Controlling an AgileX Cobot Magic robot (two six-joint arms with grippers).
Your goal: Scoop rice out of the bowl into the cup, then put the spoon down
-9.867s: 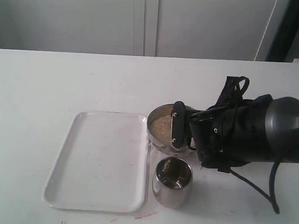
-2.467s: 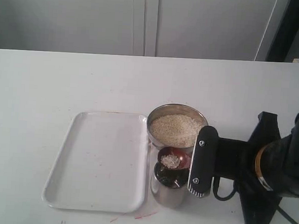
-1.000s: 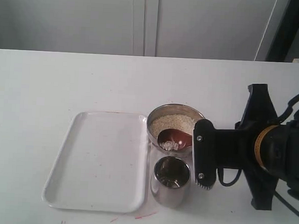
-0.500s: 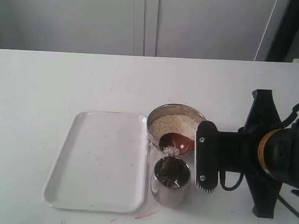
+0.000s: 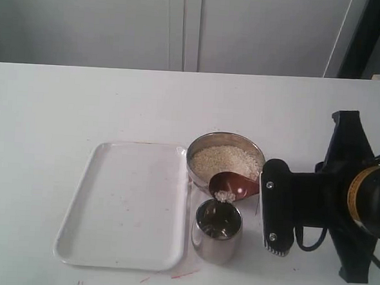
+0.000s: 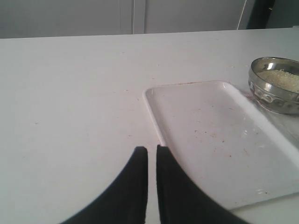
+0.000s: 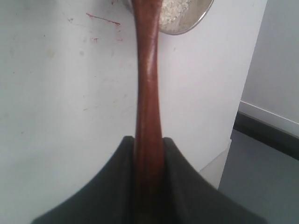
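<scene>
The steel bowl (image 5: 196, 150) sits in the middle of the table, holding a pale heap of rice (image 5: 224, 159). Just in front of it stands the steel cup (image 5: 215, 231). The reddish-brown wooden spoon (image 5: 234, 184) hangs tilted over the bowl's near rim, above the cup, with a few grains at its lower lip. My right gripper (image 7: 149, 140) is shut on the spoon's handle (image 7: 147, 79); in the exterior view it (image 5: 276, 212) is right of the cup. My left gripper (image 6: 151, 149) is slightly open and empty, over the table beside the tray. The bowl (image 6: 275, 93) also shows in the left wrist view.
A white rectangular tray (image 5: 125, 203) lies left of the bowl and cup; the left wrist view shows the tray (image 6: 219, 140) speckled with small marks. Red marks (image 5: 185, 273) are on the table in front of the cup. A pale wall stands behind the table.
The spoon, held level with rice over the cup earlier, has drawn back to the right and tipped, now holding only a few grains. The right arm has shifted right. The left gripper's earlier position is unseen.
</scene>
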